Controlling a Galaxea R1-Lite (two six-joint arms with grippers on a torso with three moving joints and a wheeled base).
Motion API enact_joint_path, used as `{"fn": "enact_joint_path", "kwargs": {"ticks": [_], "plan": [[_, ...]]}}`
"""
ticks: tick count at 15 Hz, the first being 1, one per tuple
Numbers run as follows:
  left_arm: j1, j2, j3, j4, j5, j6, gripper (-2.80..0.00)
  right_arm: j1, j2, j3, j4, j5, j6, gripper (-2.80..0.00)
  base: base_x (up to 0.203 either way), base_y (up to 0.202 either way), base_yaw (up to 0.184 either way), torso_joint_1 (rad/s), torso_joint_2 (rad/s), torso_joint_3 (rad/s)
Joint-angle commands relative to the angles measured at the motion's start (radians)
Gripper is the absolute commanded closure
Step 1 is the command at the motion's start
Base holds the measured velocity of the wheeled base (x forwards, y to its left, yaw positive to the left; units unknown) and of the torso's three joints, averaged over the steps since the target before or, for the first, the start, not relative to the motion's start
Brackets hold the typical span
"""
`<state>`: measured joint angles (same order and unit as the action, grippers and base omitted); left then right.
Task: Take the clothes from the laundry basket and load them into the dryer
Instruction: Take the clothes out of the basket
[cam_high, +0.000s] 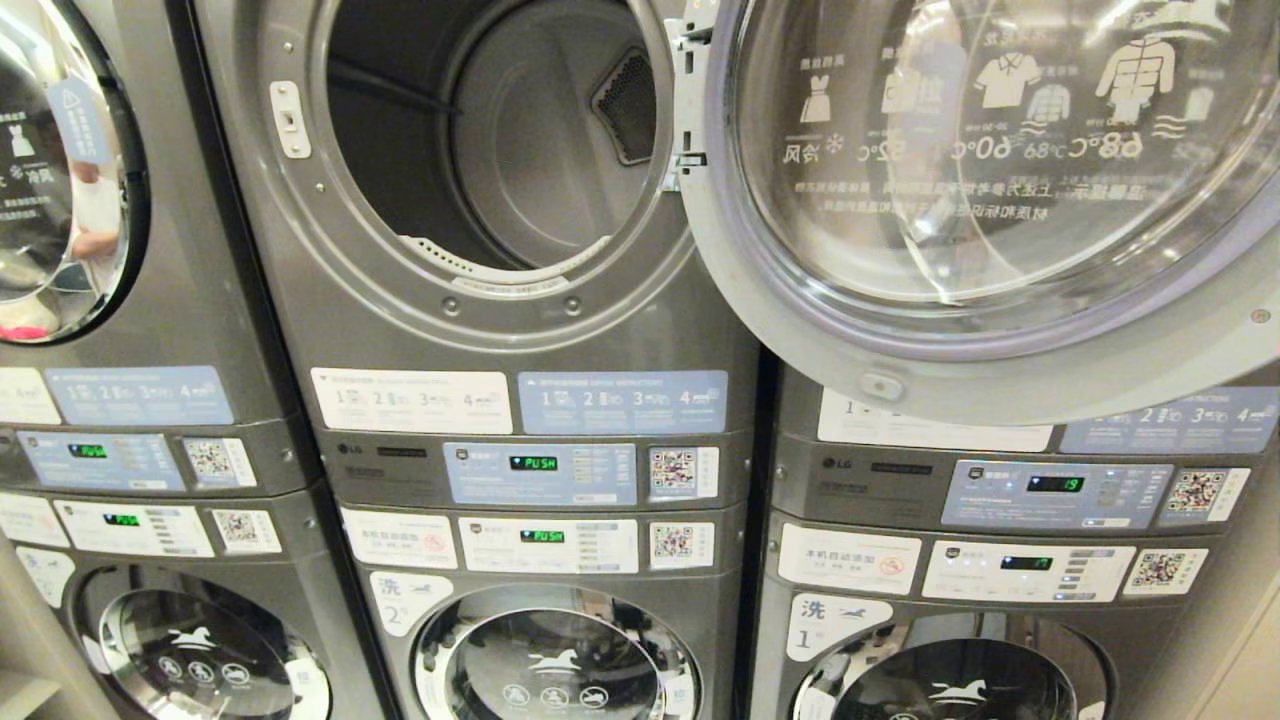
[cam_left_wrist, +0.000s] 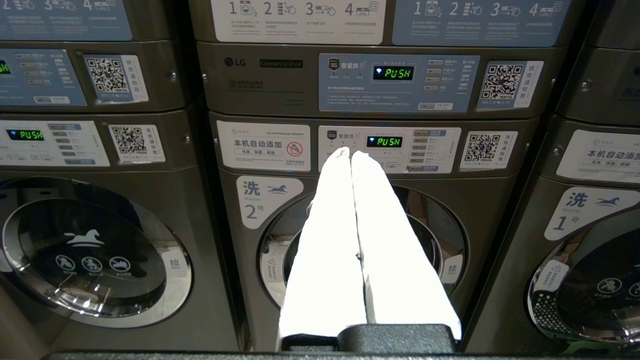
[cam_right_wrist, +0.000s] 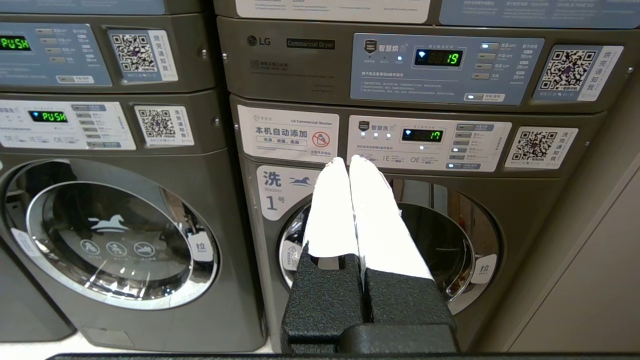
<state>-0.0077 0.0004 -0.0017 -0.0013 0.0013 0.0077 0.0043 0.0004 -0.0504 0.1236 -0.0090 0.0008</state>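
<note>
Your open grey round-mouthed dryer drum sits high above both empty grippers, left gripper and right gripper, fingers together, with no clothes or basket in sight.

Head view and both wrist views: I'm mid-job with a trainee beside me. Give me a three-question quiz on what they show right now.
1. True or false: the middle dryer's door is swung open, and its drum shows no clothes in the visible part.
2. Multiple choice: the left gripper points at which machine? A) washer number 1 B) washer number 2 C) an upper dryer
3. Fill in: both the left gripper and the right gripper have their white fingers pressed ____, holding nothing.

Key: 1 true; 2 B; 3 together.
</note>
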Motion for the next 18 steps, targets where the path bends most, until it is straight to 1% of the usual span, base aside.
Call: {"fn": "enact_joint_path", "kwargs": {"ticks": [1,18], "plan": [[0.000,-0.002,0.000,0.000,0.000,0.000,0.00,0.000,-0.002,0.000,0.001,0.000,0.001,0.00,0.000,0.000,0.000,-0.046,0.11,0.067],[0.000,-0.002,0.000,0.000,0.000,0.000,0.00,0.000,0.000,0.001,-0.004,0.006,-0.004,0.00,0.000,0.000,0.000,-0.055,0.13,0.065]]}}
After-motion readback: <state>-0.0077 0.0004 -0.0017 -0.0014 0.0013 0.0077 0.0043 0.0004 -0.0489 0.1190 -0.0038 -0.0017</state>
